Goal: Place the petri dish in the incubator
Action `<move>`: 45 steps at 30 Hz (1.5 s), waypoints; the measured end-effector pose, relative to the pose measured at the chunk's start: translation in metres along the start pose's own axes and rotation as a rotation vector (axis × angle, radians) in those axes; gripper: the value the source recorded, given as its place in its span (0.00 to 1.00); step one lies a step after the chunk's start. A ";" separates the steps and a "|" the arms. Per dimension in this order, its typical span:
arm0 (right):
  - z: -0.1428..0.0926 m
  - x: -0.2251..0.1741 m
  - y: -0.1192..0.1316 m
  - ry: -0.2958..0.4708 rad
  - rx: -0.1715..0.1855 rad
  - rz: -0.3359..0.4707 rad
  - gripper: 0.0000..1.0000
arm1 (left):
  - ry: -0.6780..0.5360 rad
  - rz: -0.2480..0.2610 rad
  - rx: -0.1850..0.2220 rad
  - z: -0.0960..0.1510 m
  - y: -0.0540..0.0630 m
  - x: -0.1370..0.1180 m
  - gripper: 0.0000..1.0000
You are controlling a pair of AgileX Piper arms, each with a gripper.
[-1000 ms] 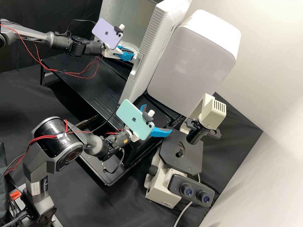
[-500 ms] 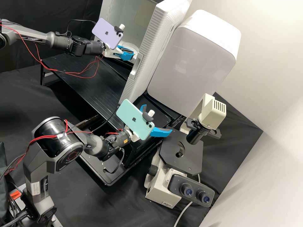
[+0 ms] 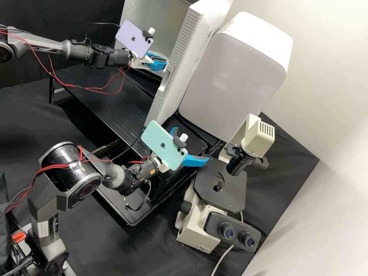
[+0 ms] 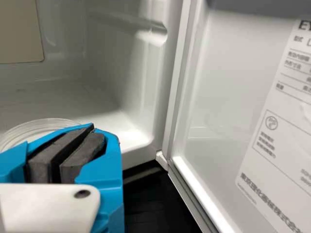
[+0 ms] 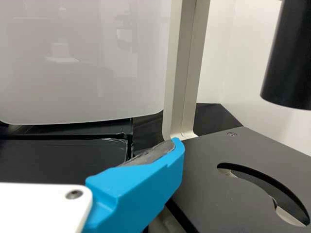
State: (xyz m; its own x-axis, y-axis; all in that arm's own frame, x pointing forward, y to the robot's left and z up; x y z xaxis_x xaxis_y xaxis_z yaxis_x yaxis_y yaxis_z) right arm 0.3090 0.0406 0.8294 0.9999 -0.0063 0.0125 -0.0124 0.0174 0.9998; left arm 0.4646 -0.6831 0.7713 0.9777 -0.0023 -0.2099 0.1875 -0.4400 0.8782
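The white incubator [image 3: 153, 27] stands at the back of the bench with its ribbed door [image 3: 188, 57] swung open. My left gripper [image 3: 157, 63] is at the chamber's mouth. In the left wrist view its grey pads [image 4: 80, 138] are pressed together, shut on the rim of the clear petri dish [image 4: 29, 130], which lies low over the chamber floor [image 4: 116, 121], partly hidden by the fingers. The door's inner face [image 4: 228, 121] is beside them. My right gripper [image 3: 201, 159] [image 5: 167, 145] is open and holds nothing, at the edge of the microscope stage [image 5: 233, 165].
A large white box [image 3: 234, 73] stands beside the incubator door. The microscope [image 3: 218, 199] sits at the front right, its black stage [image 3: 220, 184] under a dark objective [image 5: 289, 53]. A black ribbed shelf [image 3: 115, 103] runs below the left arm, with red wires trailing.
My left arm has pushed a little farther toward the incubator opening and slightly upward. The right arm has stayed still.
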 end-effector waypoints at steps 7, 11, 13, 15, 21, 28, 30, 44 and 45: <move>0.000 0.000 0.000 0.000 0.000 0.000 1.00 | -0.001 0.018 0.041 -0.001 0.001 0.004 0.00; 0.000 0.000 0.000 0.000 0.000 0.000 1.00 | 0.005 0.005 0.045 -0.002 -0.006 0.008 0.00; 0.000 0.000 0.000 0.000 0.000 0.000 1.00 | 0.012 -0.001 0.048 -0.003 -0.009 0.010 0.00; 0.000 0.000 0.000 0.000 0.000 0.000 1.00 | 0.019 -0.011 0.052 -0.005 -0.013 0.010 0.00; 0.000 0.000 0.000 0.000 0.000 0.000 1.00 | 0.026 -0.057 0.086 -0.011 -0.023 -0.002 1.00; 0.000 0.000 0.000 0.000 0.000 0.000 1.00 | -0.094 0.013 0.296 -0.001 -0.023 -0.059 1.00; 0.000 0.000 0.000 0.000 0.000 0.000 1.00 | -0.128 0.024 0.327 0.001 -0.027 -0.076 1.00; 0.000 0.000 0.000 0.000 0.000 0.000 1.00 | -0.271 0.112 0.392 -0.029 -0.089 -0.185 1.00; 0.000 0.000 0.000 0.000 0.000 0.000 1.00 | -0.276 0.119 0.387 -0.032 -0.094 -0.191 1.00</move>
State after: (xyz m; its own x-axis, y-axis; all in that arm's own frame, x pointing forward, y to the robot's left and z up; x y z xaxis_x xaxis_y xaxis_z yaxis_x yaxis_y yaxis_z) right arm 0.3090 0.0406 0.8294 0.9999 -0.0063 0.0125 -0.0124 0.0174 0.9998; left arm 0.2631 -0.6126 0.7425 0.9190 -0.2875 -0.2696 -0.0242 -0.7238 0.6896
